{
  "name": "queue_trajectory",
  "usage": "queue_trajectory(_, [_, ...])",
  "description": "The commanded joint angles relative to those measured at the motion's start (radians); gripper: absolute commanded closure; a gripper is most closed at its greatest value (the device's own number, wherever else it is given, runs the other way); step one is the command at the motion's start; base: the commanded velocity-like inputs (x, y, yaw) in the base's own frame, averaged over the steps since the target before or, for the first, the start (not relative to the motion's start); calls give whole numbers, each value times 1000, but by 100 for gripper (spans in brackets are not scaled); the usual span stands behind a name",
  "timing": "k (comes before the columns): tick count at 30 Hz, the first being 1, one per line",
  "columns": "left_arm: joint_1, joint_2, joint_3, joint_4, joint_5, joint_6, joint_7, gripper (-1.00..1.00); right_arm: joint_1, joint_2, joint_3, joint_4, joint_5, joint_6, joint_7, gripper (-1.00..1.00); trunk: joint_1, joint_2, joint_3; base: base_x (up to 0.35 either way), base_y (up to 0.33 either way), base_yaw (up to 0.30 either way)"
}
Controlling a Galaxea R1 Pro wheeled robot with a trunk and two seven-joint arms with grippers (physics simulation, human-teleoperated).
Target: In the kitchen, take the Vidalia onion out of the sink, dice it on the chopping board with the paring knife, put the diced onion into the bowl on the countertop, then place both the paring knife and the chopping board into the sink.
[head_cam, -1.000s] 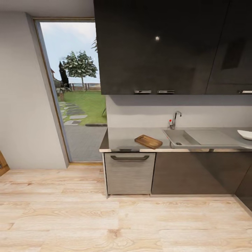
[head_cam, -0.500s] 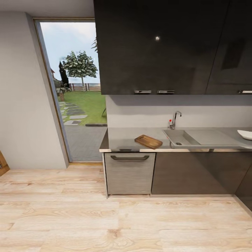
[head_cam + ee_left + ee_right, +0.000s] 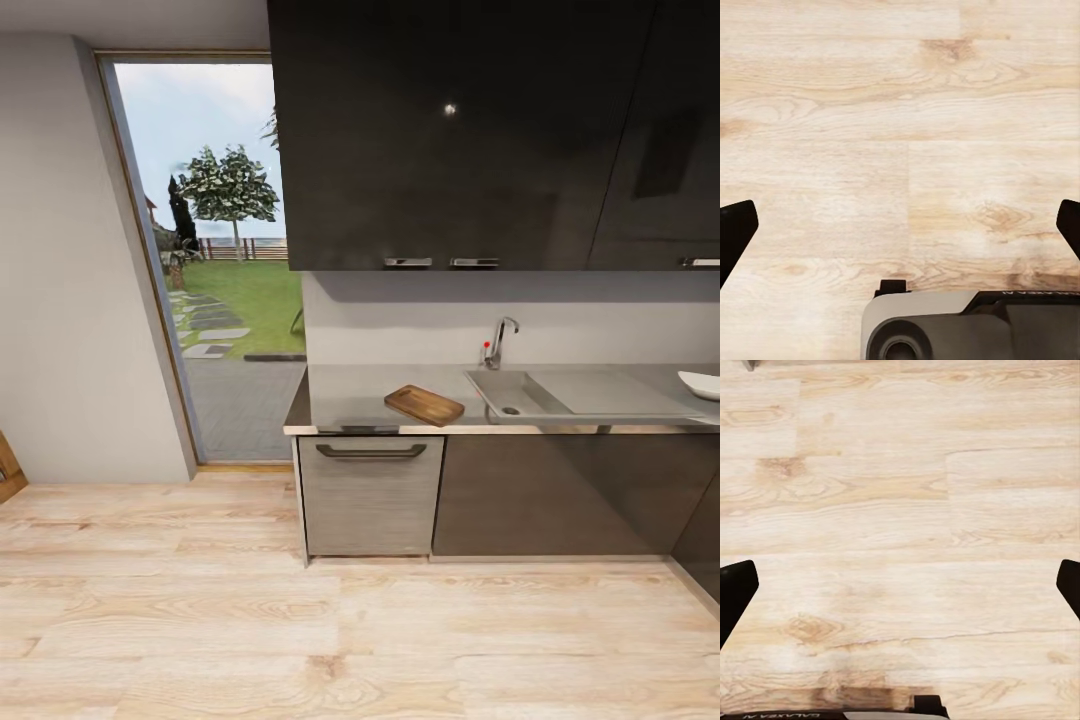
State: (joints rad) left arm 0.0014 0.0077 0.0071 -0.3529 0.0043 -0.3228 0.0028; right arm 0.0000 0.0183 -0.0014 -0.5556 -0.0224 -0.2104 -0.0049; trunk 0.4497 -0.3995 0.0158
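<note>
Lying near the surface's front edge, the chopping board looked stiff, best gripped by its long edge; both grippers hung released.

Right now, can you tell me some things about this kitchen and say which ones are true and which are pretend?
1. The brown wooden chopping board lies inside the grey sink basin. False: it lies on the grey countertop, to the left of the sink.
2. The chrome tap with a red knob stands behind the sink. True.
3. The white bowl sits at the far right of the countertop. True.
4. The left pincer is squeezing a knife. False: its fingers are wide apart over the light wood plank floor, holding nothing.
5. The right pincer is open over the floor too. True.
</note>
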Motion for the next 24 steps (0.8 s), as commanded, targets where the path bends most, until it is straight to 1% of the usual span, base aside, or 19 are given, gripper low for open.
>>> queue_trajectory(1, [0,0,1,0,0,-2,0,-100,0,0,0,0,-3,-3,-1,-100,0,0,0,0,0,0])
queue_trajectory(4, [0,1,1,0,0,-2,0,-100,0,0,0,0,-3,-4,2,-100,0,0,0,33,-41,0])
queue_trajectory(7, [0,5,2,0,-1,-2,1,-100,0,0,0,0,-2,-4,1,-100,0,0,0,186,-188,0])
queue_trajectory(24, [0,8,2,0,-1,-2,0,-100,0,0,-1,0,-4,-3,-3,-100,0,0,0,240,-223,0])
